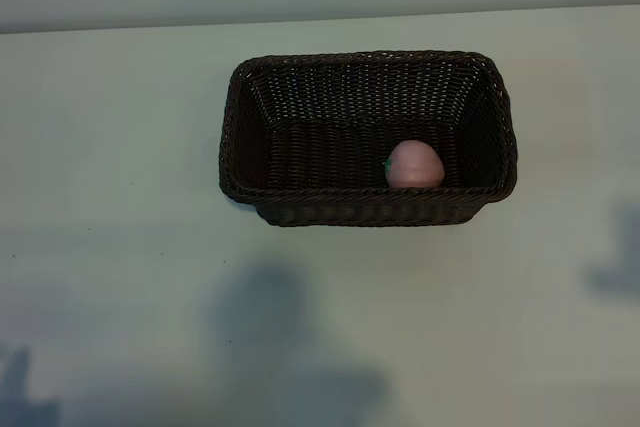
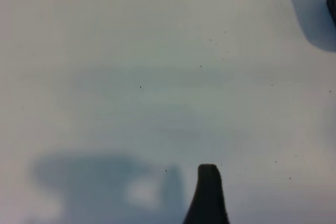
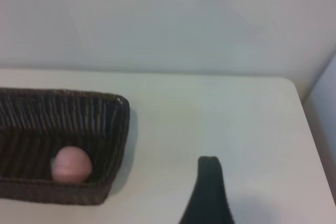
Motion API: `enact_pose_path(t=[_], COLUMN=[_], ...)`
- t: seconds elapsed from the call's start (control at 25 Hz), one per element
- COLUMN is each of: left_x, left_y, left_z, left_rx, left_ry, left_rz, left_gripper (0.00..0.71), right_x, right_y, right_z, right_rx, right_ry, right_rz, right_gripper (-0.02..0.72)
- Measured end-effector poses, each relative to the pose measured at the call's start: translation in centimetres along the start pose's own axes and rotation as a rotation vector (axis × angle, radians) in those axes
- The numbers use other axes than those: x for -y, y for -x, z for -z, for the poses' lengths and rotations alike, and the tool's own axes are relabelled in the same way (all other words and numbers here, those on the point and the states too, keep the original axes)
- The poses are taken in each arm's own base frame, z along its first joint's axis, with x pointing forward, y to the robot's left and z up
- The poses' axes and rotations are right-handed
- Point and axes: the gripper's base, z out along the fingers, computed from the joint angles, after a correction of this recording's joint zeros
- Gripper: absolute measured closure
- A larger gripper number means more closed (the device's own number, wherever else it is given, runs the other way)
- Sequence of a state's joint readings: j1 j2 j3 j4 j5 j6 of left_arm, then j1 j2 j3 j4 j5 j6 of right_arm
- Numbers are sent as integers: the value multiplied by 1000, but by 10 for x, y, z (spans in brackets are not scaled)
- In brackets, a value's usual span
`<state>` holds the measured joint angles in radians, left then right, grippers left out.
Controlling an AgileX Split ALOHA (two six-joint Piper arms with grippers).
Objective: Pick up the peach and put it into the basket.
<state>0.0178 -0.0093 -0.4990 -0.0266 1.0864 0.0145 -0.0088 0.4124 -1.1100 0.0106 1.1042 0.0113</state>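
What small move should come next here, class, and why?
Probably none beyond letting the right arm finish moving back and close its gripper, the left staying still. The peach already lies inside the basket, near its front right corner, and nothing holds it. Neither arm shows from outside; each wrist view shows one finger over the bare table.

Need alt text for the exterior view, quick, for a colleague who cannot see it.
A pale-pink peach lies inside a dark-brown wicker basket, against its near wall toward the right end. The basket stands on a pale table; no arm is in this view, only shadows.
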Motion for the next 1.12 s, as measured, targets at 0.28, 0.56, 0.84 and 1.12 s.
enact_pose_path(t=[0.28, 0.56, 0.84, 1.12], left_x=[0, 0, 0, 0], left_y=[0, 0, 0, 0], left_z=[0, 0, 0, 0], left_rx=[0, 0, 0, 0], left_ry=[0, 0, 0, 0], left_rz=[0, 0, -1, -1], left_gripper=[118, 118, 118, 118], right_x=[1, 2, 2, 3], right_y=[-26, -54, -87, -123], right_z=[4, 2, 0, -6], right_rx=[4, -9, -9, -16], right_ry=[0, 0, 0, 0], right_rz=[6, 6, 6, 6], right_gripper=[138, 138, 139, 139])
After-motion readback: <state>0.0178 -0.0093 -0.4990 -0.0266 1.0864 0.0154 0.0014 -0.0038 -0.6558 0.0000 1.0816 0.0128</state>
